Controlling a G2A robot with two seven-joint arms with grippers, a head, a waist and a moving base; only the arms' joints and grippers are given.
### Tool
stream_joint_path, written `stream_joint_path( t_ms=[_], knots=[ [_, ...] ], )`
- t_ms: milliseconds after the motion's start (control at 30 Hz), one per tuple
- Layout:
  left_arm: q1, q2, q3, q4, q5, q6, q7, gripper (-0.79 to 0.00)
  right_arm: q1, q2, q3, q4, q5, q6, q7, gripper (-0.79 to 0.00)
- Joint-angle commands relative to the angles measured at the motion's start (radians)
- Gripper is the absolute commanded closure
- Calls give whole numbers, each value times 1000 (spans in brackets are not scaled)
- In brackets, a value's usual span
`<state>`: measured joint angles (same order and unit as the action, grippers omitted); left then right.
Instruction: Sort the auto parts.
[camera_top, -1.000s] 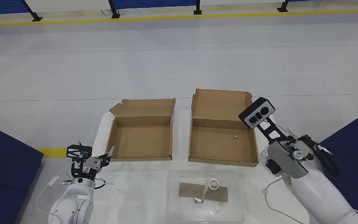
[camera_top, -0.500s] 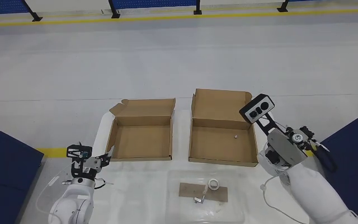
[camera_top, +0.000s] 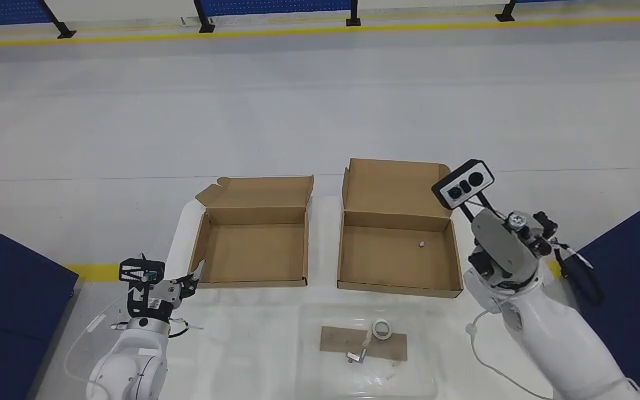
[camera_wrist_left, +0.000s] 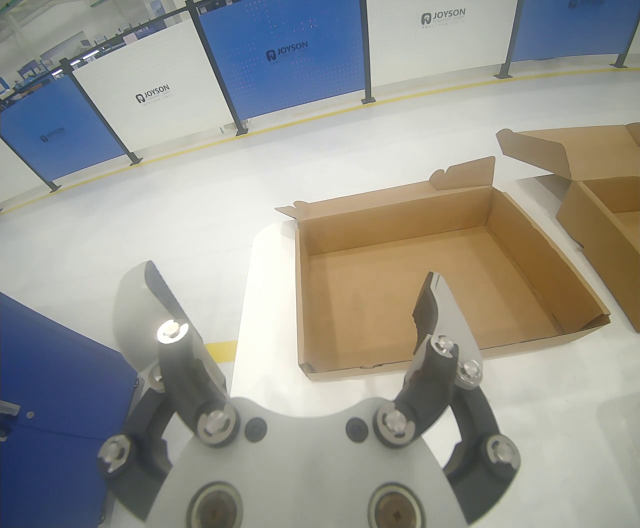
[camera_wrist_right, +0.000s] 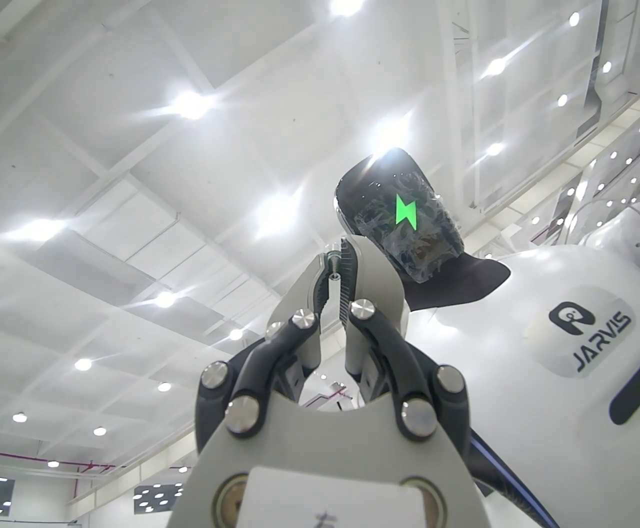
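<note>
My right gripper (camera_wrist_right: 336, 260) points up at the ceiling, shut on a small metal spring-like part (camera_wrist_right: 333, 264) pinched at its fingertips. In the top view the right arm (camera_top: 510, 262) stands just right of the right cardboard box (camera_top: 396, 282), which holds one tiny pale part (camera_top: 421, 242). The left cardboard box (camera_top: 250, 282) holds nothing. A white ring (camera_top: 381, 327) and a small metal piece (camera_top: 355, 355) lie in a clear tray (camera_top: 320, 375) at the table's front. My left gripper (camera_wrist_left: 290, 275) hangs open at the front left, facing the left box (camera_wrist_left: 395, 210).
A brown cardboard strip (camera_top: 340, 341) lies in the clear tray under the parts. A loose white cable (camera_top: 478, 345) runs beside the right arm. Blue panels (camera_top: 30, 300) flank the table on both sides. Bare white table lies between the boxes and the tray.
The right arm has swung its wrist up and a little to the left. The left arm has not moved.
</note>
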<state>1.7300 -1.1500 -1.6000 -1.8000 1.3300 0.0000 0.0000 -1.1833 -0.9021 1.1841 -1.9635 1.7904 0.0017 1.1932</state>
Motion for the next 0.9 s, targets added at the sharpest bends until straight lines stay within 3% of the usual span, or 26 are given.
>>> stream_joint_path(
  t_ms=[0, 633, 867],
  knots=[
    [0, 0, 0, 0, 0, 0, 0, -785, -1, -4, 7, 3, -13, -2, -11, 0],
    [0, 0, 0, 0, 0, 0, 0, -785, -20, -24, 45, 7, -66, -8, -62, 0],
    [0, 0, 0, 0, 0, 0, 0, -785, -42, -31, 71, -6, -164, -16, -134, 0]
  ],
)
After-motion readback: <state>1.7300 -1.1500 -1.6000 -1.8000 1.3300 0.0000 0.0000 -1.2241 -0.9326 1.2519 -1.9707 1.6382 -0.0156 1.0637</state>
